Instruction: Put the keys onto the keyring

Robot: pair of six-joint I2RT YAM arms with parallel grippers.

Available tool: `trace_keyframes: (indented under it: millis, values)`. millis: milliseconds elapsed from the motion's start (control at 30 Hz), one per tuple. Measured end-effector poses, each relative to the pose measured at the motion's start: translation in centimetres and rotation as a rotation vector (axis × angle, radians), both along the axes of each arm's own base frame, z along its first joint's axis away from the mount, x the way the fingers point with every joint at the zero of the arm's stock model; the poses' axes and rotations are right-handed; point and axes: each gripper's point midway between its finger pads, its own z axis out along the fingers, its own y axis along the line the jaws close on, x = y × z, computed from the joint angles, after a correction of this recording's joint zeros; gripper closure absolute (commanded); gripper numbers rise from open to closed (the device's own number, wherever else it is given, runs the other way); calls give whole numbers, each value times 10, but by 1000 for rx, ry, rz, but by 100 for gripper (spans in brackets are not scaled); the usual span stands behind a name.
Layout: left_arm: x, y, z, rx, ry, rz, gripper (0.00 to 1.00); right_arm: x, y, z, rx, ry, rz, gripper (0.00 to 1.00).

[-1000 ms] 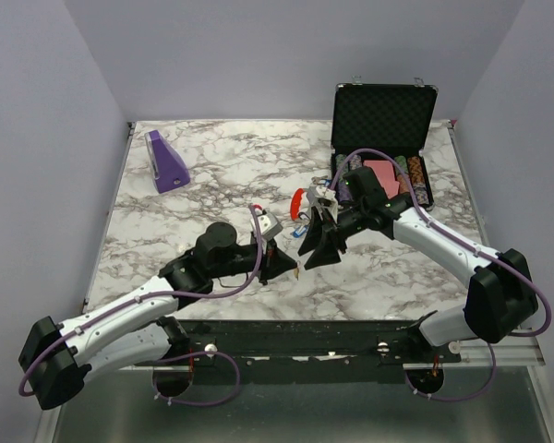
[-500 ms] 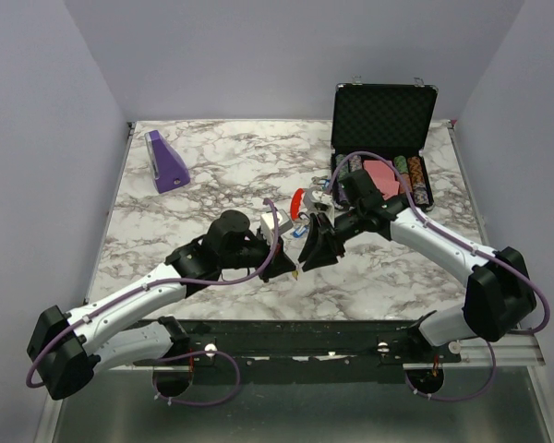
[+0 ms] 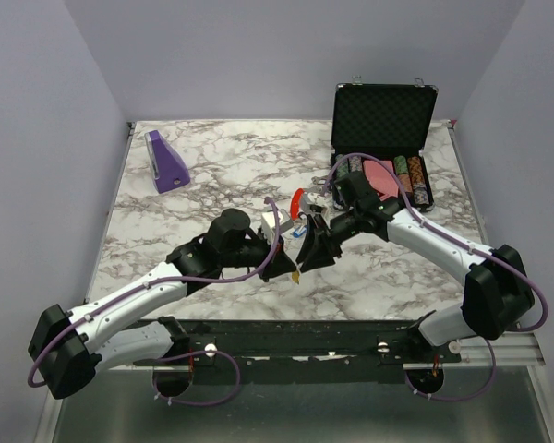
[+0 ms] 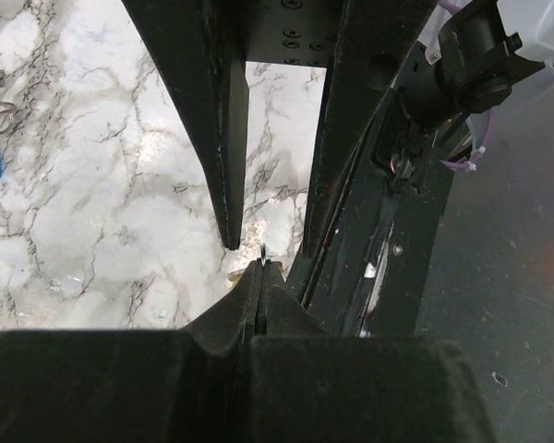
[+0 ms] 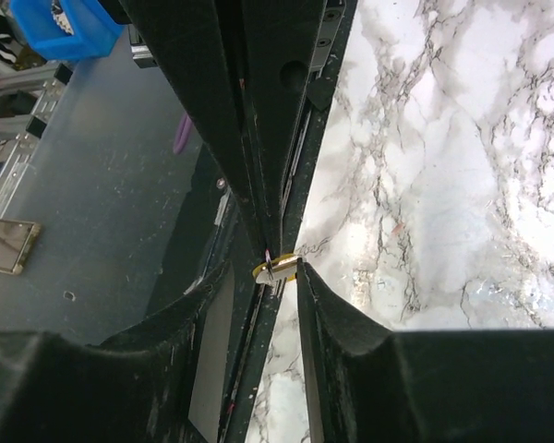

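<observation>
The left gripper [image 4: 261, 269] presses its black tapered fingers together on the small yellow key [image 5: 275, 270]. The right gripper [image 5: 264, 266] stands apart around its oval head. The keyring [image 3: 298, 199], with a red crescent, lies nearby on the marble table [image 3: 212, 175].

We see a robot lab cell: plain walls [image 3: 286, 55], marble table [image 3: 222, 175], arms [image 3: 138, 305] bolted to a rail [image 3: 332, 337].

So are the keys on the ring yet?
Not yet. Done: the left gripper has the yellow key pinched. In hand: it holds the key between the open fingers of the right gripper. Left: threading it onto the keyring, which lies apart, beyond both grippers.
</observation>
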Motion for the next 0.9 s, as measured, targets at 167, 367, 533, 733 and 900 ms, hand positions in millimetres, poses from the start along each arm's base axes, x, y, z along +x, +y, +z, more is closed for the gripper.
trace_keyframes:
  millis: [167, 367, 533, 733, 900]
  values:
    - [1, -2, 0, -6, 4, 1, 100, 0, 0, 0, -1, 3, -2, 73]
    - [1, -3, 1, -12, 10, 1, 100, -2, 1, 0, -2, 2, 5, 80]
    - [0, -3, 2, -16, 19, 4, 100, -1, 1, -1, -4, -10, 5, 99]
    - [0, -1, 0, -28, 33, 16, 100, -3, 1, -3, -8, -14, 11, 99]
    - [1, 2, 1, -90, 33, 59, 56, -4, 1, -2, -5, -21, 19, 99]
